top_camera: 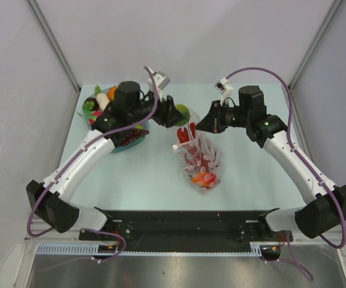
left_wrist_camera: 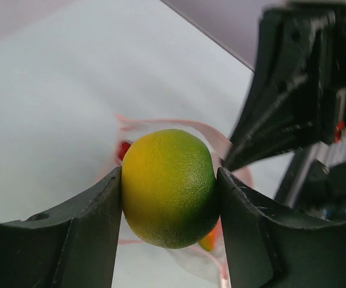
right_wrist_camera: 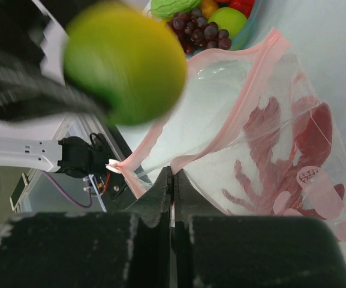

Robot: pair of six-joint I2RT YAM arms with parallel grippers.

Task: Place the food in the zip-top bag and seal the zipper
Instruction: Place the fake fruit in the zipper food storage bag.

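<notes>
On the table (top_camera: 149, 180) the zip-top bag (top_camera: 204, 161) lies at the centre, its long axis running far to near and its mouth pointing away from the bases. The right end effector (right_wrist_camera: 173, 179), pressed together, pinches the zipper (right_wrist_camera: 244, 65) lip, propping the mouth open. The left end effector (top_camera: 174, 117) clamps a green-yellow fruit (left_wrist_camera: 168, 187) above that mouth. This looks like the filling step; the next move calls for releasing the fruit inside.

table (top_camera: 149, 180): pale blue | on it: zip-top bag (top_camera: 204, 161) centre, tray (top_camera: 86, 120) far-left

Lab test cell, grey panel walls (top_camera: 184, 36), metal posts (top_camera: 53, 42) (pale tabletop (top_camera: 149, 180))
</notes>
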